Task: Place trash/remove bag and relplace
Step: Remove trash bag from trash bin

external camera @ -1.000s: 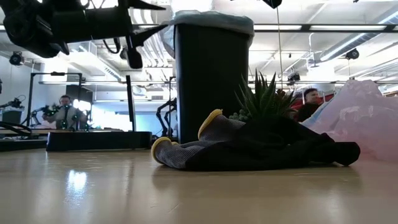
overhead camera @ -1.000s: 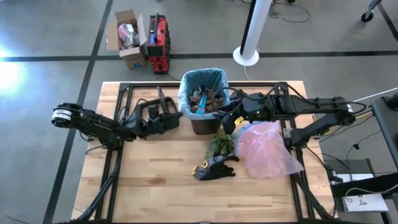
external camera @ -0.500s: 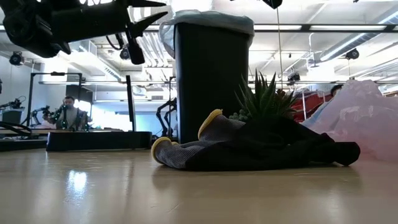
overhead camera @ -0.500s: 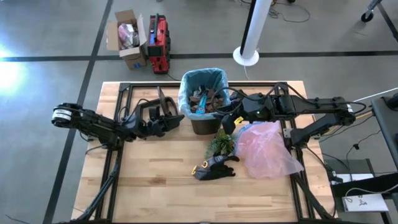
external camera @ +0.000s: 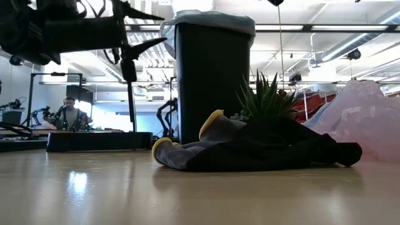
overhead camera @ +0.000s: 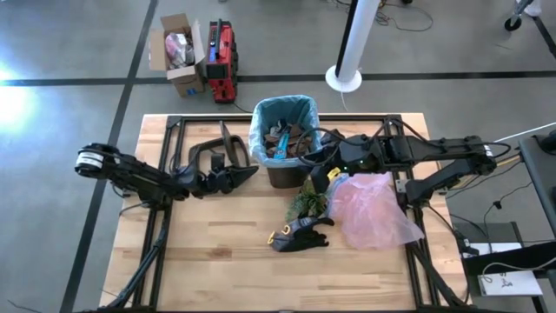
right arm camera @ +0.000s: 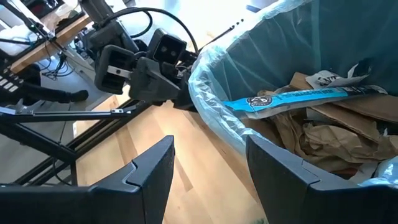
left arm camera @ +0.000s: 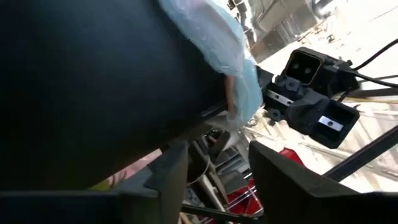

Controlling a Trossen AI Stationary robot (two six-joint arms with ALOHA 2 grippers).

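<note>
Cardboard box (overhead camera: 176,50) on the floor beyond the table's far-left corner, flaps open, something pink and white inside; can't make out what. Red and black case (overhead camera: 222,50) just beside it.

Left gripper (overhead camera: 246,170) is on the left side of the black bin (overhead camera: 283,175), fingers spread, tips pointing at the bin wall just below the rim. Low view shows the 2 fingers apart, one above the other, near the bin's upper left edge, apparently not touching it. Left wrist view: bin wall fills the upper left of the frame, with the liner's folded-over edge hanging down its outside.

Bin stands upright at the far middle of the wooden table (overhead camera: 217,261). The bag (overhead camera: 261,117), teal-blue liner, is seated in the bin, its rim folded over the lip all round. Inside it: the trash (overhead camera: 287,139), crumpled brown paper pieces piled up, white scraps, and 1 blue printed wrapper (right arm camera: 292,98) lying across the top.

Right gripper (overhead camera: 311,158) is at the bin's right rim, fingers spread, looking down into the liner and across to the left gripper on the far side.

Nearer than the bin: green leafy plant tuft (overhead camera: 308,203), touching the black-and-yellow glove (overhead camera: 300,235) lying flat in front of it. Pink translucent plastic bag (overhead camera: 375,209) bunched on the table just right of the plant, under the right arm.
</note>
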